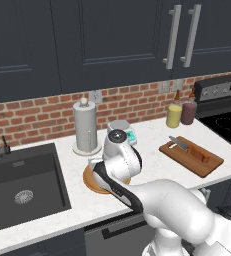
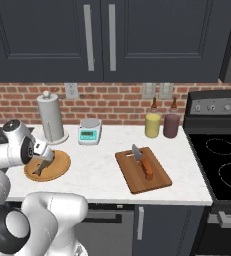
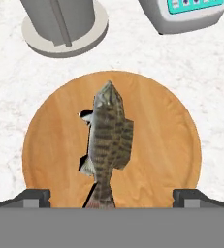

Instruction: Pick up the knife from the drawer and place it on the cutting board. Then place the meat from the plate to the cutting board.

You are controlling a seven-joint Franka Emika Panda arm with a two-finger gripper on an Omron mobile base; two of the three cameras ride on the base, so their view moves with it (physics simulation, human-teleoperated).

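Meat [image 3: 107,140] flat on plate [image 3: 171,145], centred between spread fingertips [image 3: 28,197] of released claw [image 3: 111,198] hovering above.

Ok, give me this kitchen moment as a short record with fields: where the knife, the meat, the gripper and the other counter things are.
knife: lies on the cutting board, orange handle toward the front edge
meat: fish-shaped, lies on the plate
gripper: open above the plate, fingers either side of the meat's tail end, not closed on it
plate position: near the counter's front, before the paper towel holder
scale: by the backsplash
bottles: yellow and dark red, beside the stove
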